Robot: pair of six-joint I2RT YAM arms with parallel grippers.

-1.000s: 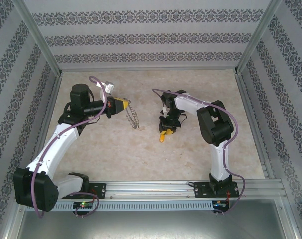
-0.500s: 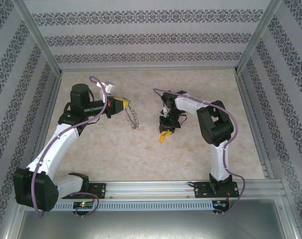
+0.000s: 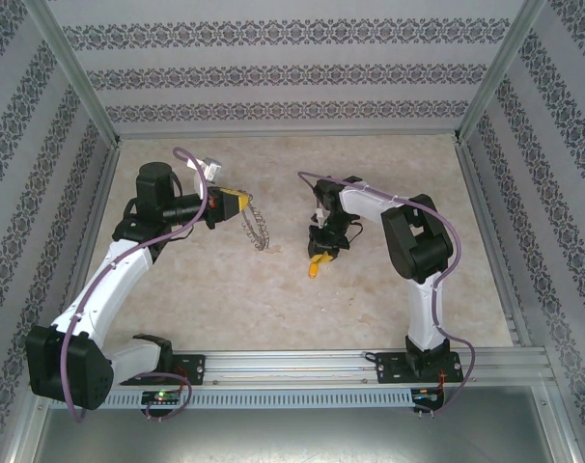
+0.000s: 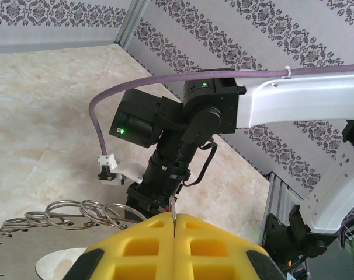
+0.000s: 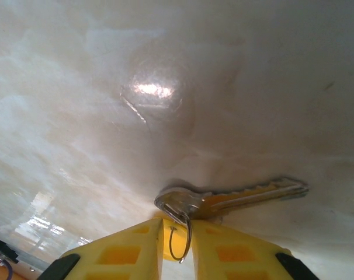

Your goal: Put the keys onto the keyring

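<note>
There are two arms, left arm (image 3: pixel 119 268) and right arm (image 3: pixel 420 246), two grippers, left gripper (image 3: pixel 244 204) and right gripper (image 3: pixel 316 268), one key (image 5: pixel 241 196) and one keyring (image 3: pixel 258 230).

White arm links (image 3: pixel 114 275), black joints (image 3: pixel 415 236) — purple cables (image 4: pixel 165 81), yellow gripper fingers (image 4: pixel 218 248), green LEDs (image 4: pixel 120 115) lit.

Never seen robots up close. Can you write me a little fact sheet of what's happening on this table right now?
Left gripper: shut, pinching a thin wire of the keyring, which hangs from it.
Right gripper: pointing down at the table, with a narrow gap between its jaws.
Key: lying flat on the table.
Small ring: looped through the key's head and sitting between the right fingertips; can't tell if it is gripped.
Progress: key and keyring are apart, not yet joined.
</note>
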